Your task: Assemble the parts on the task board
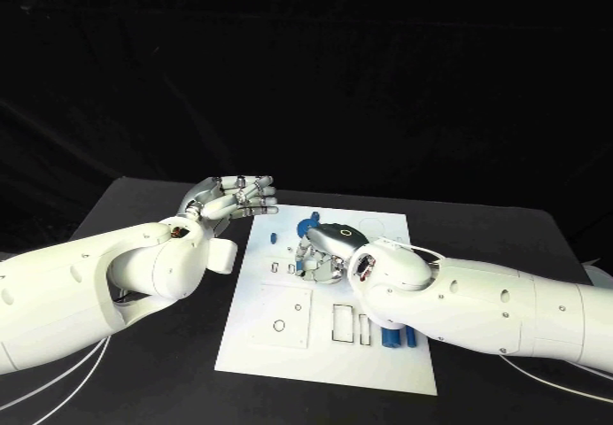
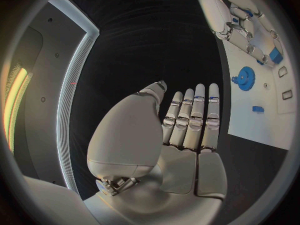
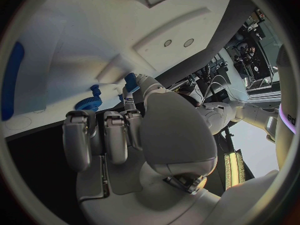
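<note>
The white board [image 1: 288, 332] lies lengthwise on the black table [image 1: 511, 230], its long axis running away from the robot. The left hand [image 1: 234, 198] is raised off the board's left edge, fingers straight, close together, holding nothing. The right hand [image 1: 327, 251] is held above the board's middle, fingers curled down; whether it grips a part cannot be told. A blue gear [image 2: 245, 77] lies flat near the far end; blue pegs [image 1: 399, 337] lie lengthwise near the near edge.
</note>
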You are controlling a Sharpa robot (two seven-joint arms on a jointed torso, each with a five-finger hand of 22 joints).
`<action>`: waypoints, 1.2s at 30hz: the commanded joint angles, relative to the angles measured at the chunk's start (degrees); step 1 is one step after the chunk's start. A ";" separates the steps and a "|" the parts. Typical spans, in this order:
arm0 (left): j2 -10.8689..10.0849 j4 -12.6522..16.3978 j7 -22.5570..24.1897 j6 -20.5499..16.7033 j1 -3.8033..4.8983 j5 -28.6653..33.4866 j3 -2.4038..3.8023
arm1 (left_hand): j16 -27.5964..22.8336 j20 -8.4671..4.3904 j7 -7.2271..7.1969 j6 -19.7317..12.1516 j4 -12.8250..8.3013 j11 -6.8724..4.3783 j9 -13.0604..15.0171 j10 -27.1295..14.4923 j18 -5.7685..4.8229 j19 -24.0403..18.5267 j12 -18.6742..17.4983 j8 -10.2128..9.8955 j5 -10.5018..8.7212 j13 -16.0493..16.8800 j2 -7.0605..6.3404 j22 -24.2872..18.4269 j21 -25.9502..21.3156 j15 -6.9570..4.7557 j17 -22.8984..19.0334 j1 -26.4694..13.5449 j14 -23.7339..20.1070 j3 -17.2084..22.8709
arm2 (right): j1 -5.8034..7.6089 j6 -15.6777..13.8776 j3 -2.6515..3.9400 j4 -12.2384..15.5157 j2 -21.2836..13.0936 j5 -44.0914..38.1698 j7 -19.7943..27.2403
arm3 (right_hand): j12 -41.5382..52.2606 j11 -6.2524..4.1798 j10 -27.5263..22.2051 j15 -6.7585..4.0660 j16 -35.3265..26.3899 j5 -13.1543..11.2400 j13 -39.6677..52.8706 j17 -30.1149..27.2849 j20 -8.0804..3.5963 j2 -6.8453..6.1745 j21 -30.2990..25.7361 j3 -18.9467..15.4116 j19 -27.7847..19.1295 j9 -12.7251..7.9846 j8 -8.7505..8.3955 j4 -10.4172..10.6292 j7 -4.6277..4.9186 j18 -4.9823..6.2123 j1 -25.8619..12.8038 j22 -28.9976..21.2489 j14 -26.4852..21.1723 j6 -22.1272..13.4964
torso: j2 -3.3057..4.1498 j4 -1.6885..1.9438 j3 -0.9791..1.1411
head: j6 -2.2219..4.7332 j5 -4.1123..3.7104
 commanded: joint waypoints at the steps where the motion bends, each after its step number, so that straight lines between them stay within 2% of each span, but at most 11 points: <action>1: 0.04 0.33 0.11 1.10 0.02 0.02 0.04 | -0.36 0.09 -0.03 0.53 -0.18 -0.09 0.03 0.37 1.05 -0.29 -0.30 -0.22 -0.23 -0.02 -0.13 0.06 0.21 -0.13 0.06 0.43 0.00 0.01 | -0.09 1.27 -0.04 -0.17 0.21 -1.19 -0.91 | 0.05 -0.40 0.91 -0.18 0.20 -0.15 8.24 14.71 -0.48 -0.07 -0.15 -0.01 2.65 -0.12 -0.12 0.36 -0.39 -0.80 -0.41 11.02 5.90 0.34 | 0.01 0.03 -0.01 | -0.12 -0.10; 20: -0.07 0.35 -0.01 1.17 0.02 0.02 0.05 | -0.36 0.09 -0.03 0.53 -0.18 -0.09 0.03 0.37 1.05 -0.29 -0.30 -0.22 -0.23 -0.02 -0.13 0.06 0.21 -0.13 0.06 0.43 0.00 0.01 | -0.19 2.93 -0.08 -0.86 0.62 -1.61 -1.90 | -0.77 -0.08 0.29 0.04 0.05 -1.21 7.50 14.37 -0.34 -0.56 -0.70 -0.19 2.25 -0.37 -0.64 0.37 0.00 -0.65 -1.03 10.57 5.81 -0.45 | 0.00 -0.02 0.02 | 0.11 -0.44; 30: -0.09 0.31 -0.17 1.26 0.02 0.02 0.05 | -0.42 0.10 0.00 0.49 -0.20 -0.07 0.01 0.32 1.04 -0.33 -0.36 -0.29 -0.23 -0.04 -0.13 0.07 0.26 -0.12 0.06 0.43 -0.02 0.02 | -0.20 3.01 -0.09 -0.81 0.62 -1.89 -2.24 | -2.41 0.89 -1.00 0.82 -0.06 -1.55 6.04 14.12 0.22 -1.81 -1.26 -0.75 1.88 -1.16 -2.24 0.72 1.17 -0.51 -2.27 10.17 5.75 -3.00 | -0.01 0.03 0.01 | 0.17 -0.44; 36: -0.09 0.30 -0.23 1.31 0.02 0.02 0.05 | -0.44 0.11 0.02 0.46 -0.20 -0.06 0.01 0.29 1.04 -0.35 -0.39 -0.33 -0.24 -0.04 -0.14 0.08 0.27 -0.11 0.06 0.42 -0.04 0.01 | -0.20 2.49 -0.09 -0.72 0.75 -1.97 -2.15 | -2.64 1.38 -1.20 1.29 -0.07 -4.17 5.82 14.10 0.70 -2.21 -1.43 -1.44 1.80 -1.53 -2.88 1.44 1.64 -0.48 -3.54 10.10 5.74 -3.98 | -0.01 -0.02 0.02 | 0.18 -0.39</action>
